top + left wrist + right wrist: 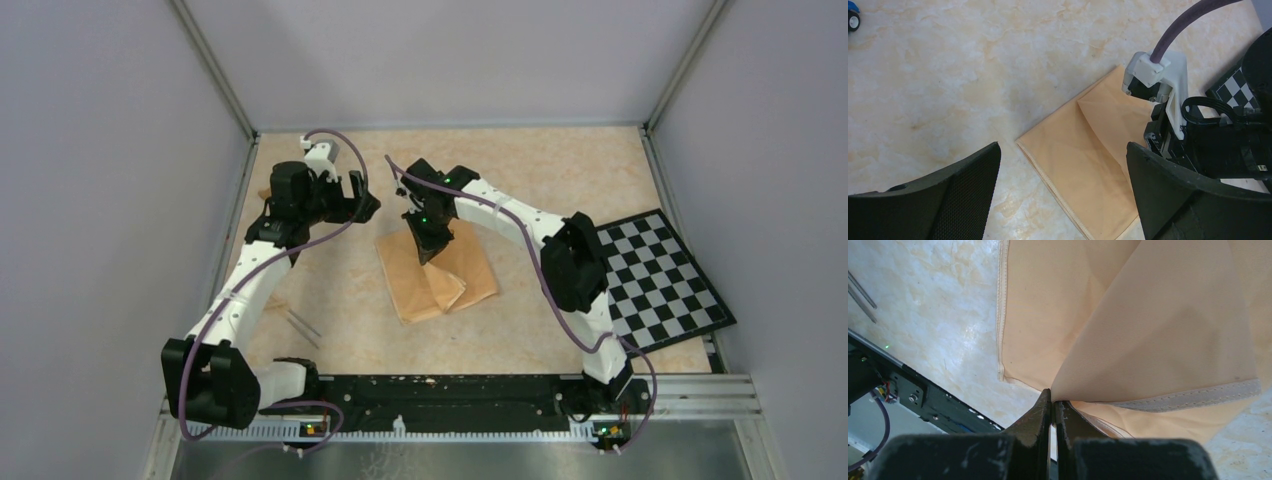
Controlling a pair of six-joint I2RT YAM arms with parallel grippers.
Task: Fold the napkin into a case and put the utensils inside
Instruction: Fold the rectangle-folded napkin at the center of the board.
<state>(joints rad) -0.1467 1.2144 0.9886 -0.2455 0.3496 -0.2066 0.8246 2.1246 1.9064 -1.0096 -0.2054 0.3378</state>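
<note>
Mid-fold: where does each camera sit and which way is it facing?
Top external: above and behind the bases, looking down on the table; left gripper, right gripper, napkin, checkerboard and utensils show.
Left wrist: riding the left gripper, looking down between its open fingers at the napkin and the right arm's wrist.
Right wrist: looking down and back toward the base rail; its shut fingertips pinch a napkin fold.
Shared: all three show the napkin; top and right wrist show the utensils.

Right tool [432,250] sits over the napkin [445,288] — table [340,275] leftward lies free.
</note>
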